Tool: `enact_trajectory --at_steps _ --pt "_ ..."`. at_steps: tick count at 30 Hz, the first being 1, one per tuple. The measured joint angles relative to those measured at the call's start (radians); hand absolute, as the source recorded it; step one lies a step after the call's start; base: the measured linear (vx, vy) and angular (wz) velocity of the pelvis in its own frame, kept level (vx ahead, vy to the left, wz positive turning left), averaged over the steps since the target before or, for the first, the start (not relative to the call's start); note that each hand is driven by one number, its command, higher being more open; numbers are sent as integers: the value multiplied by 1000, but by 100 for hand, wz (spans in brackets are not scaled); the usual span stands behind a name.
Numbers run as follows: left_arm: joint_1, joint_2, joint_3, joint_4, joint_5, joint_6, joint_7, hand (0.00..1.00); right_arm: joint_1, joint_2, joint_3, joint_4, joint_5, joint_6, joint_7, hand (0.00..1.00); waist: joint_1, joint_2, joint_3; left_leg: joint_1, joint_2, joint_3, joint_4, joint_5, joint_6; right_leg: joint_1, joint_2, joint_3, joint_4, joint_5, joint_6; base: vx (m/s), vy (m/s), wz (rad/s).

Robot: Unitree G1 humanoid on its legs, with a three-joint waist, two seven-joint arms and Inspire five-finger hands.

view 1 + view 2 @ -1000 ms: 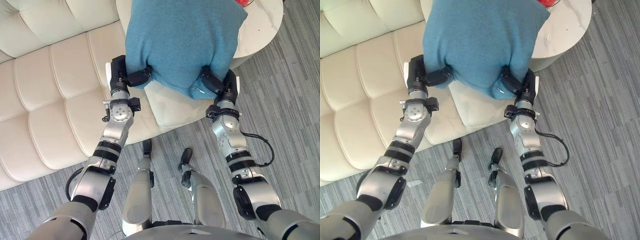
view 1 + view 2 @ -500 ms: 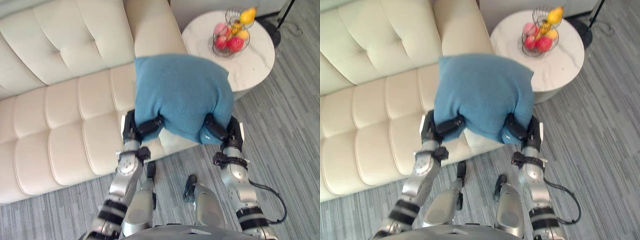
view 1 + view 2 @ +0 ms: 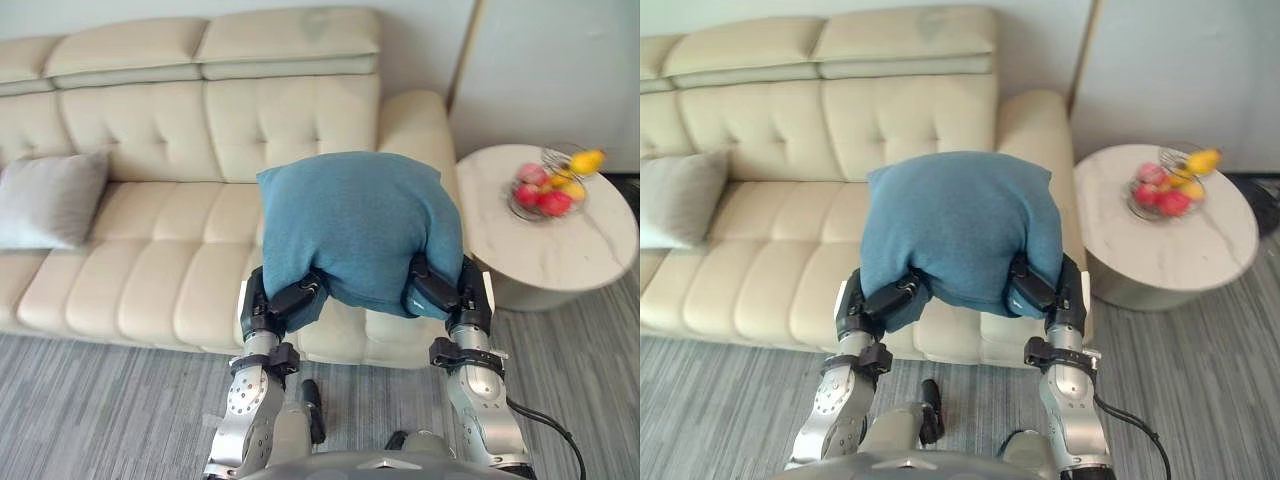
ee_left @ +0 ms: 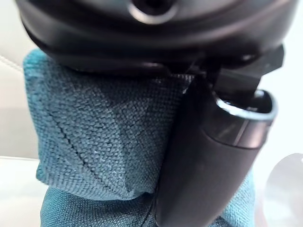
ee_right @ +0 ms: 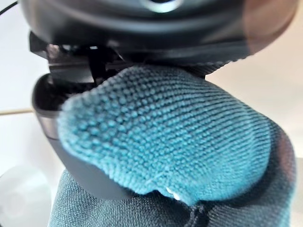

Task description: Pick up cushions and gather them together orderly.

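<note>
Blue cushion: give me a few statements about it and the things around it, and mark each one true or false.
1. The blue cushion is gripped at its lower corners by the left hand and the right hand. True.
2. A grey cushion rests at the sofa end on the robot's left. True.
3. The blue cushion lies flat on the sofa seat. False: both hands hold it up in front of the seat.
4. The round table carries a stack of books. False: it carries a bowl of fruit.
5. The round table stands to the robot's left of the sofa. False: it stands to the right.
</note>
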Motion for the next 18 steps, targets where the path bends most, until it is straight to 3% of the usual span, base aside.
enact_trajectory --at_steps 1,2,5,8,9,10,11,12,13,14,16,17,18 --pt "-8 1 -6 6 -1 0 0 0 -2 1 -7 1 0 0 0 0 -4 0 0 8 -11 -1 -20 24 -9 11 -4 -18 -2 4 5 101 110 86" --pt "-11 7 -15 14 -5 -2 0 0 -6 6 -14 13 0 0 0 0 5 -7 -1 26 -27 -17 -47 36 2 26 -10 -23 -10 16 8 62 117 67" --pt "-10 38 -18 42 -18 -3 0 0 -7 36 -15 49 0 2 2 0 12 -29 -10 42 -75 -57 -58 31 17 65 -39 -23 -23 27 24 23 145 48" --pt "25 43 -18 44 -18 -2 0 0 -6 52 -14 103 6 8 12 0 14 -37 -6 74 -119 -62 -79 0 41 41 -115 -1 109 25 22 26 277 16" --pt "39 45 -18 44 -18 1 -2 0 -3 52 -12 123 10 12 17 0 14 -43 -2 92 -133 -59 -85 -11 53 17 -151 30 191 28 6 1 233 -4" --pt "51 53 -18 45 -17 4 -2 0 -3 53 -5 150 11 14 19 0 11 -47 2 107 -139 -60 -89 -20 64 -42 -180 93 310 51 -62 0 226 -4" --pt "56 56 -17 45 -17 4 -2 0 -3 55 -2 160 12 14 19 0 9 -49 3 110 -138 -63 -91 -21 66 -67 -180 127 343 44 -68 -1 157 0" --pt "60 64 -16 45 -17 5 -2 0 -3 56 0 169 12 15 23 0 4 -51 4 113 -135 -69 -95 -22 67 -94 -166 174 377 27 -60 -3 86 16" --pt "63 76 -16 45 -17 7 -2 0 2 64 1 176 12 25 26 0 -6 -53 7 120 -127 -84 -109 -21 67 -140 -111 249 396 -12 -17 4 57 21" --pt "65 79 -16 45 -17 7 -2 0 3 65 2 176 12 30 27 0 -11 -56 9 125 -125 -87 -117 -21 67 -157 -79 274 386 -25 2 12 35 20" --pt "67 83 -16 45 -17 9 -2 0 3 63 4 176 12 34 29 0 -15 -62 12 140 -128 -92 -131 -21 66 -189 -31 288 348 -38 -1 33 14 8" --pt "67 83 -17 45 -15 10 -3 0 3 51 4 176 13 34 32 0 -23 -61 12 152 -131 -103 -141 -21 65 -218 27 286 278 -40 -6 53 4 13" --pt "66 83 -17 45 -15 10 -5 0 3 47 4 175 13 33 32 0 -27 -61 12 153 -132 -111 -141 -21 65 -222 41 286 257 -39 -8 85 -12 38"
